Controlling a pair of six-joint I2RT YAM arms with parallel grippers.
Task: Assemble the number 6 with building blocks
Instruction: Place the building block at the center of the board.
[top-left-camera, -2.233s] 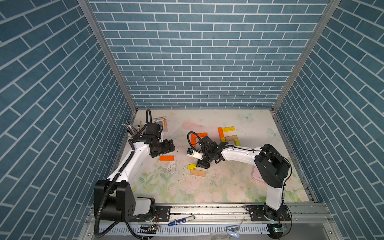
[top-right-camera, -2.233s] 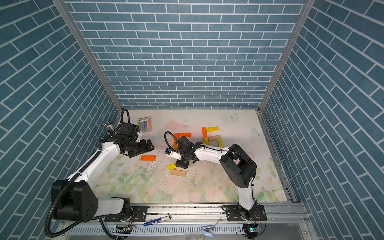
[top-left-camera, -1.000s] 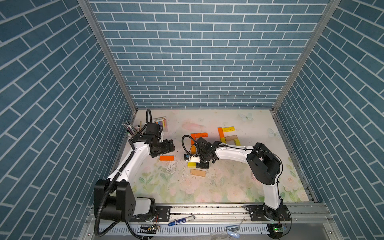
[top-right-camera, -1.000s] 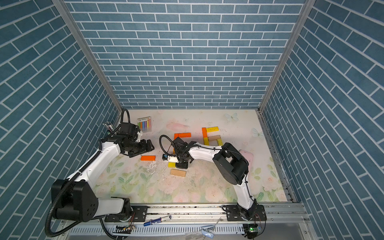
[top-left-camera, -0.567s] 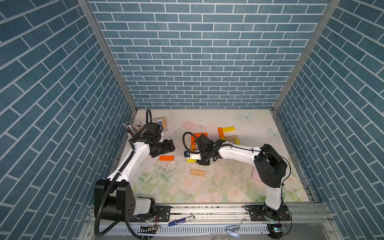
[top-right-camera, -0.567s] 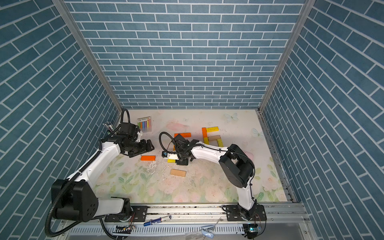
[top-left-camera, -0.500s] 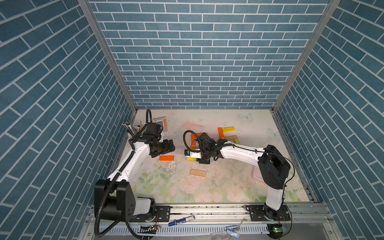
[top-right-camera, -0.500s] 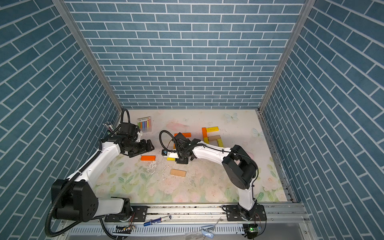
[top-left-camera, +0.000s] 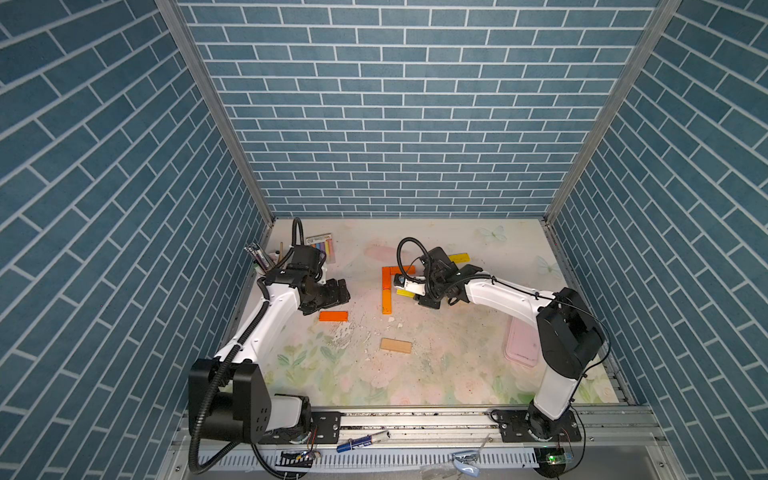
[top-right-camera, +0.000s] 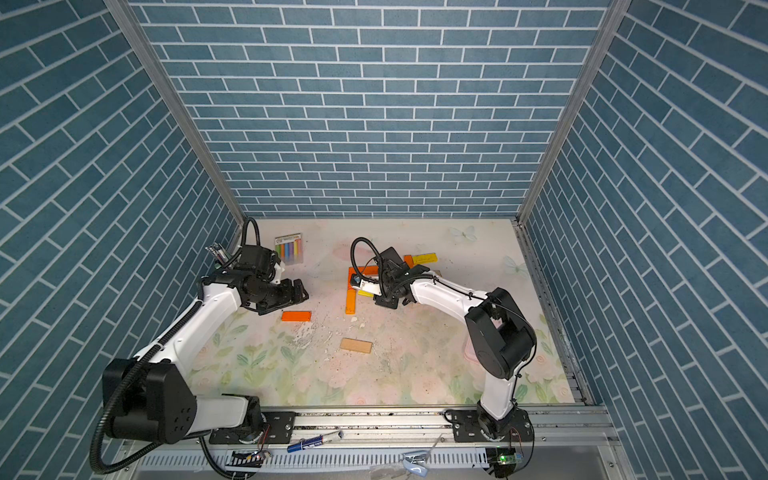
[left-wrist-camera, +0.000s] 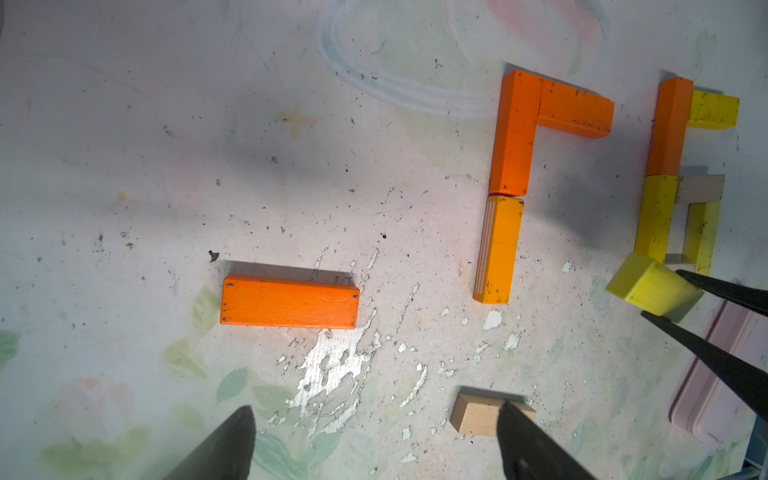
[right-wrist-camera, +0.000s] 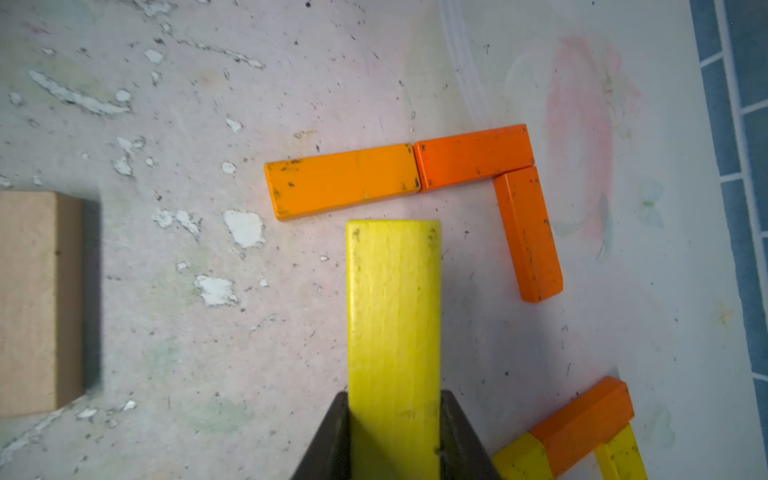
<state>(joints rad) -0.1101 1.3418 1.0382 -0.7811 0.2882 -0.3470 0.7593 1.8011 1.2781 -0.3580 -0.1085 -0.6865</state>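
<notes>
Your right gripper (right-wrist-camera: 394, 401) clamps a yellow block (right-wrist-camera: 394, 299), its end just beside the orange L (right-wrist-camera: 473, 158). Your left gripper (left-wrist-camera: 376, 415) stands wide open, empty, near a lone orange block (left-wrist-camera: 289, 301).

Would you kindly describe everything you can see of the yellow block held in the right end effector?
The yellow block is a flat rectangular bar, seemingly painted wood, bright yellow with small dark scuffs. The right end effector is shut on one end. Its free end points toward the amber bar, apart from it. It seems raised off the table.
</notes>
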